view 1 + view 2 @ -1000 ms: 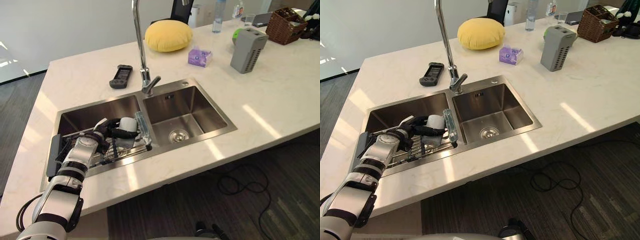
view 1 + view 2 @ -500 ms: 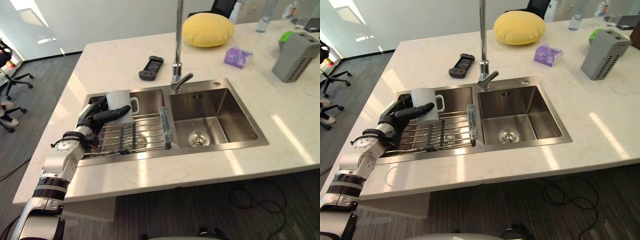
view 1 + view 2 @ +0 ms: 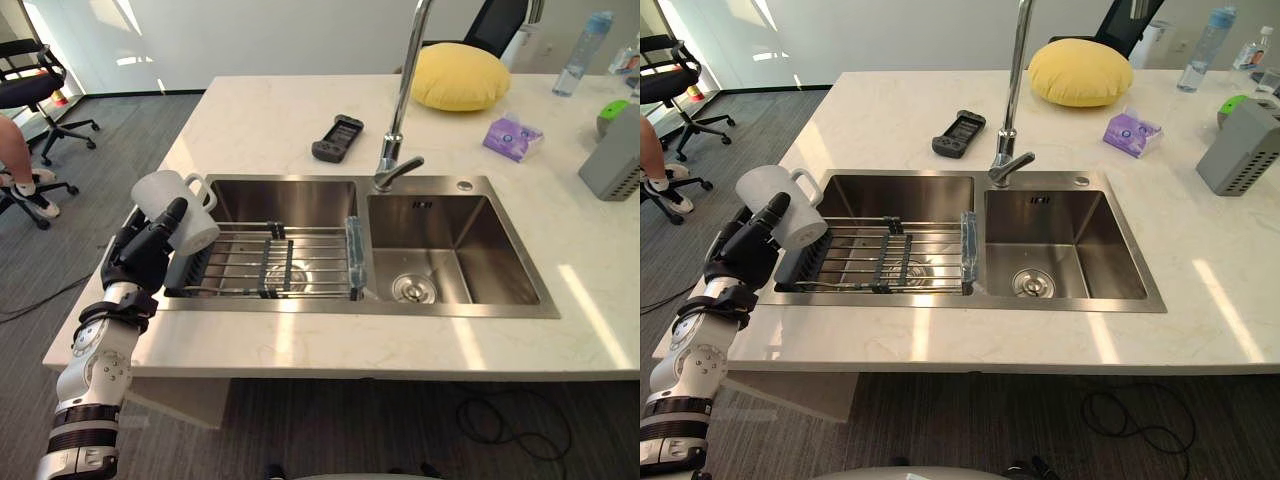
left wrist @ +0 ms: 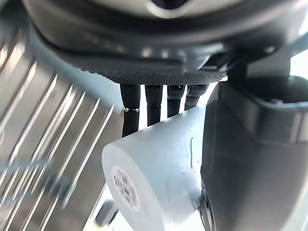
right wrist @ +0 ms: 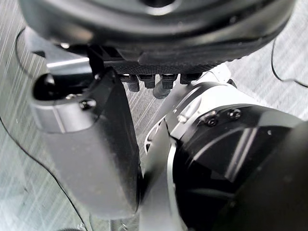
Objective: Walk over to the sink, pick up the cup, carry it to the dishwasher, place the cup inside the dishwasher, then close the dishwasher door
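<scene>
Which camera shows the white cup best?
The left eye view: the whole cup, handle included, shows in the left hand at the sink's left end. The right eye view shows much the same. The left wrist view shows its base and side very close.

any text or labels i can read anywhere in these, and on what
No text is clear enough to read.
Sticker on the base of the cup: barcode and print, too blurred.
Purple tissue pack: print too small.
Water bottle: label too small.
</scene>
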{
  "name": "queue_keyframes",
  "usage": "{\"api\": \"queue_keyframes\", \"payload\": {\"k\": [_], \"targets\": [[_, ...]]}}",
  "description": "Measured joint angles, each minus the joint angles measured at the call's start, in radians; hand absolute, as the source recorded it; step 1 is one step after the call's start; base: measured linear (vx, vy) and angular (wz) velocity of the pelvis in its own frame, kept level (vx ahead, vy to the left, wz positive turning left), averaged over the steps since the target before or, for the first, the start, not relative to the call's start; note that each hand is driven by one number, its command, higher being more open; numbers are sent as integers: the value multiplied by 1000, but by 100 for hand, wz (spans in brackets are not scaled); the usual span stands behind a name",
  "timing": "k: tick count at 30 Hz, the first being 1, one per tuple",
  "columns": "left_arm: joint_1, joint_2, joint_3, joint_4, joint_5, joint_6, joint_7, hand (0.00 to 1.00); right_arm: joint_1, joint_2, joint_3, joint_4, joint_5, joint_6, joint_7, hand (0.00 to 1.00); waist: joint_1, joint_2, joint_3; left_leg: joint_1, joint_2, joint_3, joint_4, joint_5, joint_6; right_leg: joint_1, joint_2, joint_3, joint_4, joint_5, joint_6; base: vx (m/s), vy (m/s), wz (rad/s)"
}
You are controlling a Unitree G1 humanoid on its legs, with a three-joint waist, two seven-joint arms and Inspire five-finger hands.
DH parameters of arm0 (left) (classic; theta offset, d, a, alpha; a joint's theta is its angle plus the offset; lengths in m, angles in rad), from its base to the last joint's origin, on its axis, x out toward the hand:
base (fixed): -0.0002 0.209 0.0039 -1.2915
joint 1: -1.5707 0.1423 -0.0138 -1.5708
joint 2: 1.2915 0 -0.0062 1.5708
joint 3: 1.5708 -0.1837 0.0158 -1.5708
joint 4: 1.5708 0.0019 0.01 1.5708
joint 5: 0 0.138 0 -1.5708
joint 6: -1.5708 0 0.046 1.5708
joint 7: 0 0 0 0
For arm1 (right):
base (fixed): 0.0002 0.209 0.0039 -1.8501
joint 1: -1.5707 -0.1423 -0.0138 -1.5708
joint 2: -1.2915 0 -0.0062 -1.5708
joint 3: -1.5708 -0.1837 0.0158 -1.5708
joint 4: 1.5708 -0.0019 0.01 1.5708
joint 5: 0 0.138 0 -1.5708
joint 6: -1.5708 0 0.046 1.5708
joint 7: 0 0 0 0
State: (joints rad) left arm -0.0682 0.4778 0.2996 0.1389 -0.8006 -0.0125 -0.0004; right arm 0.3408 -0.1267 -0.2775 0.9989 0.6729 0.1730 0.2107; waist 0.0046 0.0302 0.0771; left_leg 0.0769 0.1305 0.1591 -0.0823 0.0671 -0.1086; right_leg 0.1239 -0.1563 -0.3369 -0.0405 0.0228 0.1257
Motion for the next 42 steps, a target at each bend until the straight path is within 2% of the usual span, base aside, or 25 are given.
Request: {"api": "queue_keyframes", "payload": {"k": [3,5,8,10,11,15,16,21,24,25,26,27,28,30,32,33,34,35,36,37,38,39,40,41,42], "targets": [[77,-103,75,-138,245,-115,116,0,-14,5,-23,18,-27,-1,-7,100,28,-9,2,-6,-18,-39,24,-12,10,-9,-32,-29,84,-52,11,-19,30,35],[99,-132,116,-185,388,-176,204,0,-19,11,-27,26,-41,-1,-16,100,54,-17,-1,-10,-25,-54,33,-21,9,-15,-45,-35,120,-76,12,-14,27,30],[129,-177,179,-257,557,-251,328,0,-20,16,-27,33,-51,-3,-24,100,69,-31,-8,-33,-46,-104,45,-25,10,-26,-74,-56,189,-125,5,8,19,48],[152,-201,182,-307,623,-271,386,0,-23,21,-27,32,-70,-7,-27,100,69,-40,-11,-53,-62,-152,52,-28,16,-32,-85,-43,235,-154,-19,10,14,76],[164,-217,176,-335,676,-277,418,0,-26,22,-22,32,-77,-10,-32,100,67,-45,-9,-60,-70,-189,53,-27,19,-35,-89,-15,272,-173,-49,-7,9,99],[168,-221,110,-354,804,-289,498,0,-32,23,27,11,-77,-13,-46,100,59,-54,-4,-114,-86,-344,87,-22,22,-67,-50,197,401,-201,-133,-5,-40,114],[168,-221,92,-361,834,-289,516,0,-35,25,49,10,-77,-12,-50,100,59,-62,-8,-135,-88,-400,87,-12,16,-71,-28,243,406,-206,-141,8,-143,146],[172,-220,74,-363,941,-288,590,0,-60,10,106,14,-78,26,-57,100,78,-89,-14,-209,-115,-549,80,46,-16,-46,-1,294,381,-280,-95,-13,-209,98],[172,-198,-4,-404,985,-288,603,0,-76,-20,163,14,-88,57,-55,100,91,-92,-14,-247,-144,-627,79,79,-34,-29,2,293,371,-387,-80,-78,-182,71],[172,-195,-11,-409,987,-288,603,0,-79,-23,169,14,-90,60,-55,100,91,-92,-13,-250,-147,-632,79,82,-35,-27,3,294,368,-399,-76,-165,-223,74],[171,-185,-43,-422,993,-289,599,0,-90,-33,186,15,-105,68,-51,100,89,-81,-2,-258,-148,-646,79,99,-36,-18,14,286,365,-427,-46,-146,-151,75],[171,-182,-81,-422,1002,-288,586,0,-94,-41,187,15,-109,69,-40,100,84,-67,8,-259,-145,-626,81,125,-6,-5,31,259,375,-429,-52,-220,-199,88],[172,-182,-97,-423,1009,-288,581,0,-95,-43,190,15,-111,71,-36,100,82,-65,9,-261,-145,-606,81,139,16,-1,37,243,379,-434,-61,-186,-133,95],[172,-179,-123,-427,1022,-289,563,0,-102,-48,219,13,-118,75,-12,100,81,-53,17,-275,-125,-515,76,154,126,4,65,173,405,-438,-74,-190,-134,87],[175,-176,-122,-427,1017,-288,558,0,-96,-41,225,13,-119,62,-14,100,87,-52,18,-277,-102,-483,53,141,162,14,82,132,408,-435,-83,-133,-121,72],[176,-177,-122,-426,1017,-288,555,0,-95,-35,220,14,-118,49,-15,100,81,-52,18,-284,-83,-423,32,82,148,20,76,97,392,-424,-88,-91,-83,77],[175,-177,-122,-426,1016,-288,551,0,-97,-30,217,16,-121,46,-15,100,78,-58,21,-298,-78,-378,42,65,134,20,69,76,379,-414,-88,-69,1,85],[171,-177,-128,-426,1017,-291,537,0,-99,-31,216,16,-128,43,-11,100,65,-66,24,-344,-80,-258,141,60,128,17,51,43,365,-398,-83,-35,50,69],[172,-179,-134,-427,1016,-295,524,0,-102,-39,215,15,-152,41,-6,100,67,-61,21,-359,-82,-151,254,48,153,11,41,32,366,-393,-77,-2,41,59],[173,-180,-134,-427,1016,-298,519,0,-103,-43,215,14,-162,39,-1,100,68,-53,16,-350,-77,-112,255,59,163,14,53,37,374,-393,-76,22,42,49],[176,-187,-144,-426,1015,-299,517,0,-104,-45,214,8,-189,34,2,100,62,-52,12,-341,-89,-88,231,73,204,14,49,74,387,-389,-82,21,56,44],[178,-197,-156,-424,1014,-299,516,0,-104,-46,207,8,-202,29,2,100,59,-41,11,-329,-97,-80,203,68,232,11,48,83,398,-380,-98,-11,81,87],[172,-233,-177,-411,1012,-302,516,0,-105,-40,177,11,-224,19,9,100,27,-27,3,-300,-90,-4,120,18,310,3,70,112,375,-362,-129,-18,38,164],[137,-268,-184,-387,1010,-312,513,0,-105,-7,123,18,-236,10,28,100,-25,-61,-28,-305,-101,160,81,-71,348,1,103,152,187,-330,-137,-35,-2,215],[94,-285,-200,-358,1009,-323,511,0,-97,10,106,18,-239,1,35,100,-47,-78,-23,-320,-98,233,157,-74,350,10,83,127,171,-282,-133,-49,-50,240]]}}
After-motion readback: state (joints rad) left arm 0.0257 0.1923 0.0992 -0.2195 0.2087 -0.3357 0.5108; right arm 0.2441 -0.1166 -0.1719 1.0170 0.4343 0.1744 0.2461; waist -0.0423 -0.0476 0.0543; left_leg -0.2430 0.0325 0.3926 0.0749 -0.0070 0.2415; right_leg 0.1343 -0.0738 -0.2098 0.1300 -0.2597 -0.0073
